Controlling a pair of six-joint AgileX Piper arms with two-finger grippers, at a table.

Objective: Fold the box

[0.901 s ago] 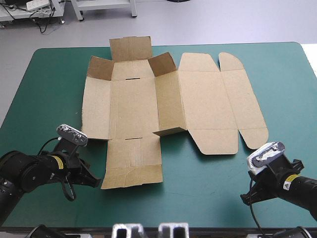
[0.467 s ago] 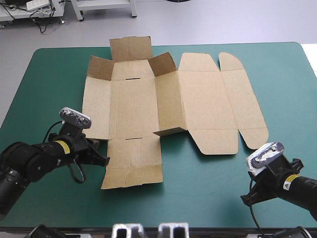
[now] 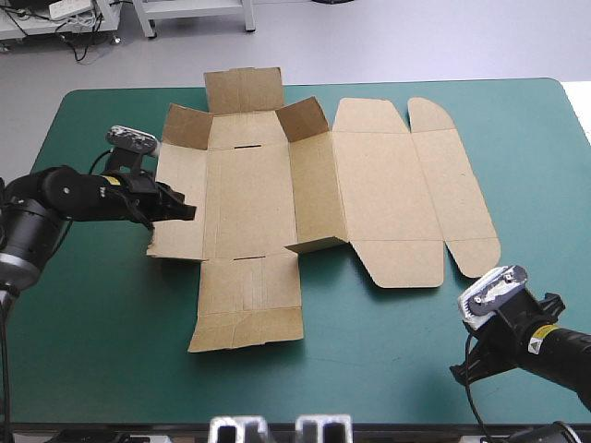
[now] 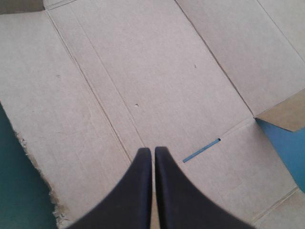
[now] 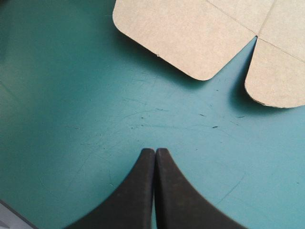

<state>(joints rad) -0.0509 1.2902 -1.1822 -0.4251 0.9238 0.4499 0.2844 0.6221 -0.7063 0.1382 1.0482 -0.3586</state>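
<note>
Brown box (image 3: 277, 203) lies mostly flat mid-table, far corner flaps raised. Since just before, the left gripper (image 3: 187, 211) has swung from the near flap to over the left side panel — fingers pressed together, holding nothing. The right gripper (image 5: 155, 151) is unmoved, likewise closed and empty, over bare teal-green cover (image 3: 388, 351). Folding proper looks barely begun.

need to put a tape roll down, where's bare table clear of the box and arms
Bare teal-green cover lies along the near edge, from the box to the right hand, and in the near left corner. Crowded: the box fills the middle, with the left hand over its left panel.
</note>
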